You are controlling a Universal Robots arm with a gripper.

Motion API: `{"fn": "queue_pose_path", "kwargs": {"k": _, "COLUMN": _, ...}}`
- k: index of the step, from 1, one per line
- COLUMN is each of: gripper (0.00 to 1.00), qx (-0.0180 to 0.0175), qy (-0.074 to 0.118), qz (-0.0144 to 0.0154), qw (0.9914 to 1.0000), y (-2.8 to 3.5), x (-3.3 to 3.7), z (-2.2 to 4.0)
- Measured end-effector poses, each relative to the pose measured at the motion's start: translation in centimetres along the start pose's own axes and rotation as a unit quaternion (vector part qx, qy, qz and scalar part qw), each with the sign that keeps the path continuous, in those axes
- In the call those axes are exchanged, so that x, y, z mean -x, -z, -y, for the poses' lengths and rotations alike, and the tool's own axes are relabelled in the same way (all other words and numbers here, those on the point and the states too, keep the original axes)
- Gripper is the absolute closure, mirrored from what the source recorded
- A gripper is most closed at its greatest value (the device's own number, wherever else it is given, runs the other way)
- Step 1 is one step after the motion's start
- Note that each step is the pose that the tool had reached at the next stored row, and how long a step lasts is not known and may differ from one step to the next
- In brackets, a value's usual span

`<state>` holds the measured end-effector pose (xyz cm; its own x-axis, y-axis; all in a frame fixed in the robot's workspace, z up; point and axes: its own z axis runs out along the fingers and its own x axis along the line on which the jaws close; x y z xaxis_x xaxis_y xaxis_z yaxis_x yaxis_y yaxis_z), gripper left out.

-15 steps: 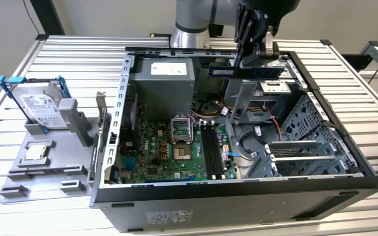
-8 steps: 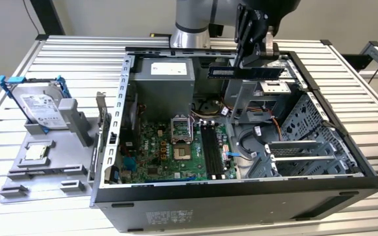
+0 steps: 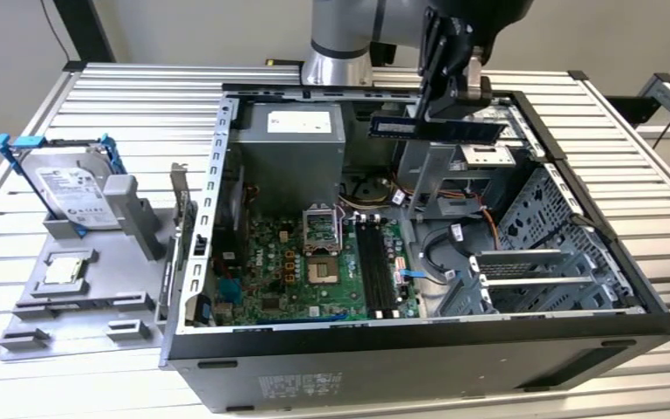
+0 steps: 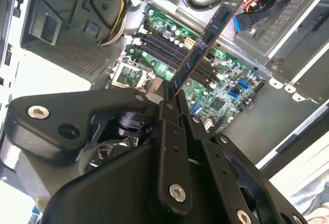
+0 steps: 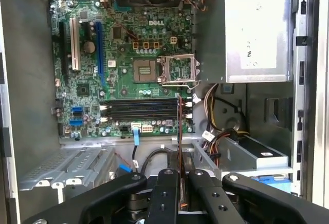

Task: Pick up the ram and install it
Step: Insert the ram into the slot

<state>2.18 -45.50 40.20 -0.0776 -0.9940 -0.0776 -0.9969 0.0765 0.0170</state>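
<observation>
Exterior view: the gripper [image 3: 431, 112] is clamped on the ram [image 3: 440, 129], which hangs level and on edge above the open case [image 3: 428, 349], over the drive cage at the far side toward the exterior view's right. It is well apart from the slots [image 3: 376, 262] on the board [image 3: 300, 271]. The grip looks off-centre along the stick, so in my judgement a push down could rock it and seat one end first. The hard drive [image 3: 73, 188] stands on the worktop [image 3: 614, 105] at the exterior view's left, clear of the work. Second wrist view: the ram [image 4: 205, 44] runs out from the gripper [image 4: 169, 98] across the slots [image 4: 154, 41], at an angle to them as seen here. If it came down skewed, the edge would ride the slot wall rather than enter. First wrist view: the ram [image 5: 179, 131] is edge-on, rising from the gripper [image 5: 180, 175], and crosses the slots [image 5: 141, 110] near their end. The open socket [image 5: 177, 70] lies just beside the slots and a cable bundle [image 5: 226, 131] is near, so a slip could strike either. Hard to make out: the slot latches, the notch on the ram and which way it faces, and where the pads meet the stick, since the gripper body covers that.
</observation>
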Motion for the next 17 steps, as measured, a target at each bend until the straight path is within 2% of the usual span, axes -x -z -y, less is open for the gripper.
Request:
{"fn": "queue_pose_path", "kwargs": {"k": 4, "gripper": 1.0, "qx": -0.0017, "qy": -0.031, "qz": 0.0004, "qw": 0.99951, "y": -0.01, "x": 0.0, "z": 0.0}}
{"fn": "queue_pose_path", "kwargs": {"k": 7, "gripper": 1.0, "qx": -0.003, "qy": -0.054, "qz": 0.0004, "qw": 0.99853, "y": -0.01, "x": -0.01, "z": 0.0}}
{"fn": "queue_pose_path", "kwargs": {"k": 11, "gripper": 1.0, "qx": -0.0048, "qy": -0.083, "qz": -0.0004, "qw": 0.99654, "y": -0.01, "x": 0.0, "z": 0.0}}
{"fn": "queue_pose_path", "kwargs": {"k": 17, "gripper": 1.0, "qx": -0.007, "qy": -0.121, "qz": -0.0024, "qw": 0.99263, "y": 0.0, "x": -0.01, "z": 0.0}}
